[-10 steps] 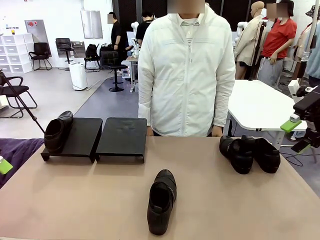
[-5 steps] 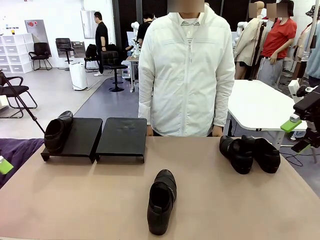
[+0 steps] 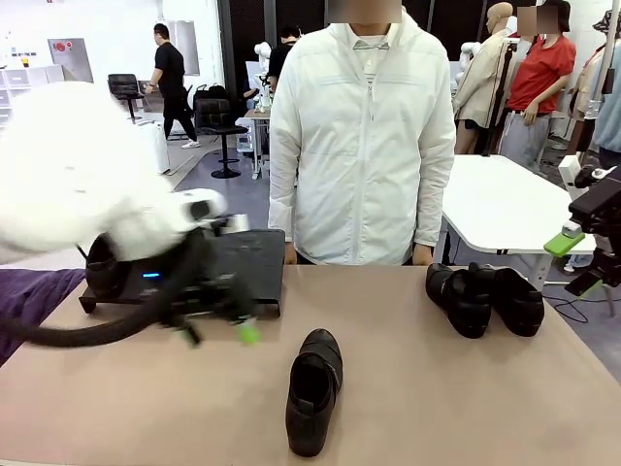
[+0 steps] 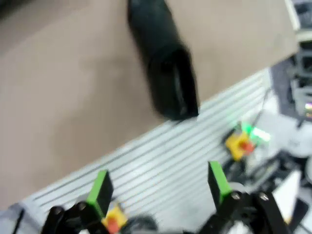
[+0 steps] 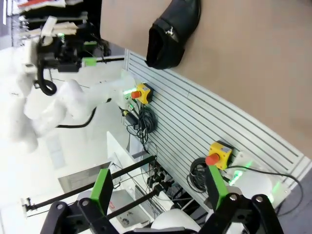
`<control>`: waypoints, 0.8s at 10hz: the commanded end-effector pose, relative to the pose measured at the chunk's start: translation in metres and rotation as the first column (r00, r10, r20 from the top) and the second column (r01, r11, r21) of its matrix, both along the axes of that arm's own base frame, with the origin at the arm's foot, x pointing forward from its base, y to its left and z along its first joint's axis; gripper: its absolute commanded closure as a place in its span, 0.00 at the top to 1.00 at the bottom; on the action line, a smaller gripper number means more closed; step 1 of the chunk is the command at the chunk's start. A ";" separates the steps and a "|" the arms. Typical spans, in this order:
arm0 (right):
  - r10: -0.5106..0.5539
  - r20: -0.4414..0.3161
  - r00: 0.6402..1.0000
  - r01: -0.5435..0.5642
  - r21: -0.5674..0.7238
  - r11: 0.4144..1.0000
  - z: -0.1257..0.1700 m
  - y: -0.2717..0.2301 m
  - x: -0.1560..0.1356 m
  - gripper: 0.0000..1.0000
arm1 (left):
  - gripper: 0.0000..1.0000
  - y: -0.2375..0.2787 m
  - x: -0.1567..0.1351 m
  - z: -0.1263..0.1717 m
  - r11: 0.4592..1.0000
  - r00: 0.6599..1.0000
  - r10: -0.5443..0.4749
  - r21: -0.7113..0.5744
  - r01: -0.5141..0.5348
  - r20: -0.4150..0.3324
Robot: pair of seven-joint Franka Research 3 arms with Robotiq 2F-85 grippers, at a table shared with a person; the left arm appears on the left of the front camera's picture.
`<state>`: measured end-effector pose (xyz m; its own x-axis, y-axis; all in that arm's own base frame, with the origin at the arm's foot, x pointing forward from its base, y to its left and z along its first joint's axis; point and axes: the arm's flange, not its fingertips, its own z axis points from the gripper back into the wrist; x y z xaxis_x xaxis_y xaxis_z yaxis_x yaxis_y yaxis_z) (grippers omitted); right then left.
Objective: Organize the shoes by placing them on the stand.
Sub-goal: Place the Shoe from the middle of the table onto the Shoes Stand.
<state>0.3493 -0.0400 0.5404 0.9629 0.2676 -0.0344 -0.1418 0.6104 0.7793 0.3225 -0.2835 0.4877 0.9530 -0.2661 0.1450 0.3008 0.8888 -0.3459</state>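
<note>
The left gripper (image 3: 218,330) is hovering, blurred, jaws spread and holding nothing. The stand (image 3: 254,254) is sitting just beyond it toward the person, and one shoe (image 4: 168,73) is lying on the table (image 3: 437,388) ahead of its fingertips. The right gripper (image 3: 574,262) is hanging open and empty too, with a pair of shoes (image 3: 485,296) resting just inward of it, apparently touching each other.

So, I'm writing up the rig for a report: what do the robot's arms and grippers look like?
The left arm has a rounded white casing, a thick black cable along it and a small blue light near the wrist. The left gripper and right gripper are alike: black two-finger bodies with bright green pads on the fingers.
</note>
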 end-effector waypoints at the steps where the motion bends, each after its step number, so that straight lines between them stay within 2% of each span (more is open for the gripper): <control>1: 0.016 0.005 1.000 -0.016 -0.013 1.000 0.001 -0.004 0.000 1.00 | 1.00 -0.038 0.071 -0.005 0.997 0.998 0.055 0.047 -0.055 -0.017; 2: 0.016 0.005 1.000 -0.016 -0.013 1.000 0.001 -0.004 0.000 1.00 | 1.00 -0.052 0.077 -0.019 0.997 0.997 0.053 0.059 -0.050 -0.055; 3: 0.016 0.005 1.000 -0.016 -0.013 1.000 0.001 -0.004 0.000 1.00 | 1.00 -0.034 0.068 -0.014 0.992 0.989 -0.086 0.085 0.097 -0.117; 4: 0.016 0.005 1.000 -0.016 -0.013 1.000 0.001 -0.004 0.000 1.00 | 1.00 -0.049 0.063 -0.022 0.999 0.999 0.047 0.014 -0.046 -0.018; 5: 0.016 0.005 1.000 -0.016 -0.013 1.000 0.001 -0.004 0.000 1.00 | 1.00 -0.049 0.063 -0.022 0.999 0.999 0.047 0.014 -0.046 -0.018; 6: 0.016 0.005 1.000 -0.016 -0.013 1.000 0.001 -0.004 0.000 1.00 | 1.00 -0.051 0.081 -0.032 0.999 0.998 0.013 0.043 -0.010 -0.067; 7: 0.016 0.005 1.000 -0.016 -0.013 1.000 0.001 -0.004 0.000 1.00 | 1.00 -0.062 0.089 -0.056 0.990 0.995 0.078 0.119 -0.070 -0.066; 8: 0.016 0.005 1.000 -0.016 -0.013 1.000 0.001 -0.004 0.000 1.00 | 1.00 -0.065 0.095 -0.070 0.991 0.991 0.069 0.122 -0.054 -0.116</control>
